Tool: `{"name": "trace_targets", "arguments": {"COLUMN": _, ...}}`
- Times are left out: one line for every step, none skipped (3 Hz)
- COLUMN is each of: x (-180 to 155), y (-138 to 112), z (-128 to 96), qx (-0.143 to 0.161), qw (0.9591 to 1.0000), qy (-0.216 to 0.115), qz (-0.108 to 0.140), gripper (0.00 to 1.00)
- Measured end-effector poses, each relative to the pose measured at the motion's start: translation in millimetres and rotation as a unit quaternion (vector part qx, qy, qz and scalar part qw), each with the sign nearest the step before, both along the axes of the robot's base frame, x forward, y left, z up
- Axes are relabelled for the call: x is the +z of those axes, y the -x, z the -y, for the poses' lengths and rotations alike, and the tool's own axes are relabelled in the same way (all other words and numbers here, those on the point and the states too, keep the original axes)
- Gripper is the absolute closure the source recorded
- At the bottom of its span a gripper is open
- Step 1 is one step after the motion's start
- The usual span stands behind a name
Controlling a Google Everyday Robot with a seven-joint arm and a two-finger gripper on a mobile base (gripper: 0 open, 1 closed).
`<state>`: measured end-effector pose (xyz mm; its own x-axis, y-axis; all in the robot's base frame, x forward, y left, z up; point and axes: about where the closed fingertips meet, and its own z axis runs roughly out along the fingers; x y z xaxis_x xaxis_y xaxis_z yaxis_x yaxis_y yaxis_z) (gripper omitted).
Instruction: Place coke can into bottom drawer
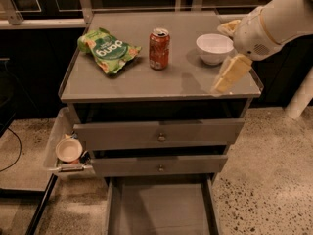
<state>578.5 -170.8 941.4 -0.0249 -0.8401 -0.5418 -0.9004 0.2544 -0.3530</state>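
One can (159, 48) stands upright on the cabinet top (146, 82), near the middle and toward the back, its silver top showing. It is apart from the two other things up there: one green bag (107, 51) lying flat to its left and one white bowl (213, 47) to its right. The can is touching neither, and nothing holds it. The gripper (221, 58) hangs at the right edge of the top, just beside the bowl and well apart from the can. Its two cream fingers (231, 73) are spread, one above the bowl's right rim and one slanting down over the front right corner, with nothing between them. One white arm (279, 21) comes in from the upper right. The cabinet has three drawers. The two upper drawers (159, 132) are pushed nearly in, and each front carries one small knob (161, 137). The bottom drawer (161, 209) is pulled out toward the camera, its flat grey floor bare between low side walls. On the cabinet's left side hangs one pale tray (55, 141), and in it sits one small round cup (68, 150). The floor (264, 180) around is speckled stone
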Motion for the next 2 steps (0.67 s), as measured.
{"name": "trace_targets", "arguments": {"x": -7.9, "y": -32.6, "z": -19.8, "qx": 0.011, "qw": 0.9976, "qy": -0.065, "qz": 0.023, "gripper": 0.00}}
{"name": "trace_targets", "arguments": {"x": -20.1, "y": -62.1, "z": -32.0, "qx": 0.011, "qw": 0.9930, "qy": -0.114, "qz": 0.029, "gripper": 0.00}}
